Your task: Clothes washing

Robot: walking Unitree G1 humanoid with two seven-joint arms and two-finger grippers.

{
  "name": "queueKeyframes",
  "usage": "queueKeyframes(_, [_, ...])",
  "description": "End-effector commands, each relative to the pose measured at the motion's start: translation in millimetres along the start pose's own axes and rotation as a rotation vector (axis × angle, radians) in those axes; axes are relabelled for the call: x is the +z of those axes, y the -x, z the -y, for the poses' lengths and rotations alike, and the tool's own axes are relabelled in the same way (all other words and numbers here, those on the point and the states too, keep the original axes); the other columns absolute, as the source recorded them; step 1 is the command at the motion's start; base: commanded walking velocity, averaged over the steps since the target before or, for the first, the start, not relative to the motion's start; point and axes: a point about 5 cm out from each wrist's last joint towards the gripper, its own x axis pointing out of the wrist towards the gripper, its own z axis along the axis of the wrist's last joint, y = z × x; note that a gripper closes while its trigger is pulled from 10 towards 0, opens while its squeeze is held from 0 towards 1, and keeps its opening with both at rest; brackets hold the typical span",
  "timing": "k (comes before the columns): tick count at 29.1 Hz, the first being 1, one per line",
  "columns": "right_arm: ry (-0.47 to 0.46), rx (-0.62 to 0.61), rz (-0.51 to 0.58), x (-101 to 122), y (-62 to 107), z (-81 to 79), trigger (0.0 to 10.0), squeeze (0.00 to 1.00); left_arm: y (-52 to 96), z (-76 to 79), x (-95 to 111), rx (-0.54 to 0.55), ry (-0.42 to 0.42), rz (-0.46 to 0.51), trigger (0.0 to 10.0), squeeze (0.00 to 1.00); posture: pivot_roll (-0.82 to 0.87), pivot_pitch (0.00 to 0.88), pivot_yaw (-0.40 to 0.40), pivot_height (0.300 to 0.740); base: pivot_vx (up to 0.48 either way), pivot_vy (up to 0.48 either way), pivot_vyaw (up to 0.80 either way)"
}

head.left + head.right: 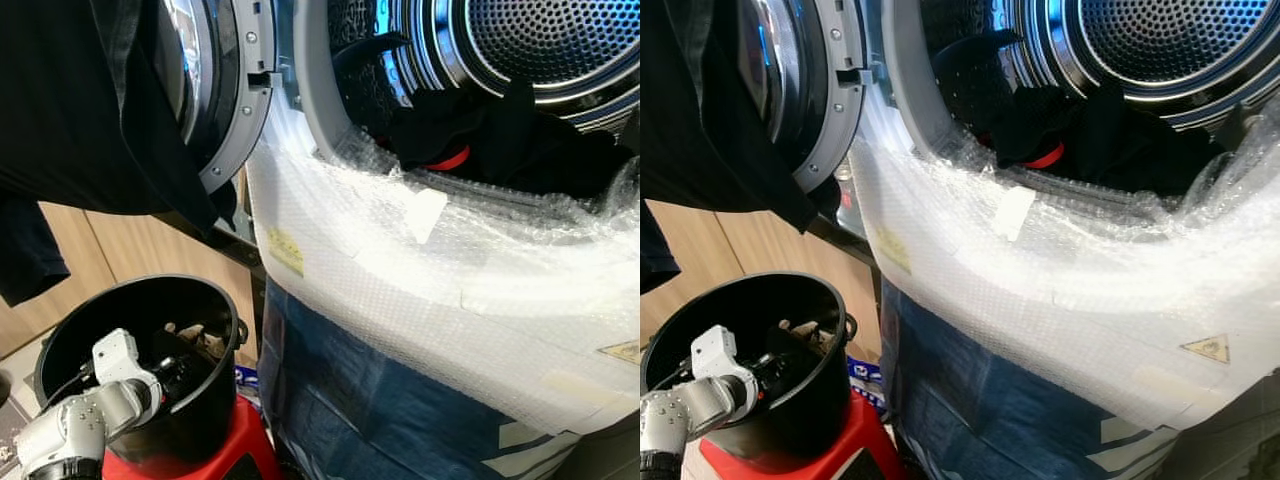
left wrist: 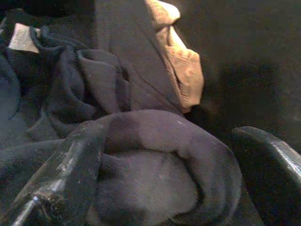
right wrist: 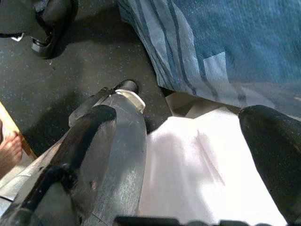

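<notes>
Between the jaws of my left gripper [image 2: 164, 188], which stood wide apart, lay a thick fold of dark clothing [image 2: 155, 160], one finger [image 2: 61, 174] pressed against it and the other finger [image 2: 273, 160] just clear of it. Beyond the jaws I saw more dark cloth and a tan garment [image 2: 181, 66] bunched against the bucket wall. I had the left arm [image 1: 75, 425] bent forward and down, its wrist dipped over the rim of the black bucket [image 1: 205, 405], which sat on a red stool [image 1: 235, 455] beside the washing machine [image 1: 420, 290]. The clothes were crumpled and ribbed at the hem. Up in the drum [image 1: 540, 50] I saw another heap of black laundry [image 1: 500, 135], and a dark garment [image 1: 90, 110] hung over the open door [image 1: 235, 90]. My right gripper [image 3: 188, 155] hung with jaws spread wide, holding nothing, above the floor by blue cloth [image 3: 244, 42].
</notes>
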Motion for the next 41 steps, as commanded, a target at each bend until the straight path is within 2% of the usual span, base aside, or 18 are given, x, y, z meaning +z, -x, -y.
queueKeyframes(1, [0.029, -0.002, -0.011, -1.8, 0.1, 0.5, 10.0, 0.00, -1.9, -2.2, 7.8, 0.016, 0.008, 0.013, 10.0, 0.00, 0.22, 0.035, -0.019, 0.740, 0.000, 0.000, 0.00])
queueKeyframes(4, [0.035, 0.000, -0.009, -1.3, 0.0, 0.3, 10.0, 0.00, -3.6, -3.3, 8.2, 0.017, 0.012, 0.003, 10.0, 0.00, 0.22, 0.029, -0.018, 0.740, 0.000, 0.000, 0.00])
queueKeyframes(9, [0.073, 0.009, 0.008, 4.9, -0.2, -0.3, 10.0, 0.00, -6.7, -15.6, 2.5, 0.048, -0.032, -0.071, 10.0, 0.00, 0.21, 0.010, -0.016, 0.740, 0.000, 0.000, 0.00])
queueKeyframes(10, [0.106, 0.011, 0.010, 7.0, -0.3, -0.3, 10.0, 0.00, -6.7, -21.3, -0.7, 0.062, -0.065, -0.097, 10.0, 0.00, 0.22, 0.004, -0.017, 0.740, 0.000, 0.000, 0.00])
queueKeyframes(13, [0.135, 0.012, 0.011, 8.1, -0.3, -0.3, 10.0, 0.00, -6.7, -24.5, -2.2, 0.069, -0.082, -0.110, 10.0, 0.00, 0.22, 0.004, -0.017, 0.740, 0.000, 0.000, 0.00])
queueKeyframes(15, [0.161, 0.014, 0.013, 9.4, -0.4, -0.7, 10.0, 0.00, -5.8, -24.1, -3.6, 0.021, -0.146, -0.140, 10.0, 0.00, 0.22, 0.000, -0.021, 0.740, 0.000, 0.000, 0.00])
queueKeyframes(16, [0.174, 0.014, 0.013, 9.8, -0.4, -1.0, 10.0, 0.00, -5.0, -23.8, -4.8, -0.010, -0.210, -0.159, 10.0, 0.00, 0.22, 0.000, -0.023, 0.740, 0.000, 0.000, 0.00])
queueKeyframes(18, [0.174, 0.014, 0.013, 9.8, -0.4, -1.2, 10.0, 0.00, -4.6, -25.2, -6.0, -0.011, -0.267, -0.170, 10.0, 0.00, 0.22, 0.000, -0.023, 0.740, 0.000, 0.000, 0.00])
queueKeyframes(19, [0.174, 0.015, 0.013, 9.9, -0.5, -1.4, 10.0, 0.00, -4.7, -27.0, -6.2, -0.003, -0.318, -0.175, 10.0, 0.00, 0.22, 0.000, -0.023, 0.740, 0.000, 0.000, 0.00])
queueKeyframes(20, [0.175, 0.016, 0.013, 10.1, -0.5, -1.6, 10.0, 0.00, -5.0, -30.0, -6.5, 0.011, -0.410, -0.178, 10.0, 0.00, 0.22, 0.000, -0.024, 0.740, 0.000, 0.000, 0.00])
queueKeyframes(21, [0.175, 0.016, 0.013, 10.1, -0.5, -1.6, 10.0, 0.00, -5.0, -30.0, -6.5, 0.011, -0.410, -0.178, 10.0, 0.00, 0.22, 0.000, -0.024, 0.740, 0.000, 0.000, 0.00])
queueKeyframes(24, [0.181, 0.015, 0.014, 10.6, -0.4, -1.1, 10.0, 0.00, -5.2, -33.4, -3.6, 0.020, -0.502, -0.171, 10.0, 0.00, 0.22, 0.000, -0.024, 0.740, 0.000, 0.000, 0.00])
queueKeyframes(36, [0.201, 0.013, 0.017, 12.3, -0.3, 0.2, 10.0, 0.00, -4.5, -32.3, 2.1, -0.016, -0.490, -0.169, 10.0, 0.00, 0.22, 0.000, -0.025, 0.740, 0.000, 0.000, 0.00])
queueKeyframes(38, [0.218, 0.013, 0.019, 13.1, -0.1, 2.0, 10.0, 0.00, -9.8, -22.9, 12.2, -0.040, -0.382, -0.062, 10.0, 0.00, 0.22, 0.000, -0.027, 0.740, 0.000, 0.000, 0.00])
queueKeyframes(40, [0.228, 0.013, 0.018, 13.0, 0.0, 2.7, 10.0, 0.00, -12.4, -17.7, 13.7, -0.057, -0.341, -0.039, 10.0, 0.00, 0.21, 0.000, -0.027, 0.740, 0.000, 0.000, 0.00])
queueKeyframes(41, [0.232, 0.014, 0.017, 12.7, 0.1, 2.7, 10.0, 0.00, -13.7, -16.7, 10.9, -0.060, -0.332, -0.059, 10.0, 0.00, 0.21, 0.000, -0.030, 0.740, 0.000, 0.000, 0.00])
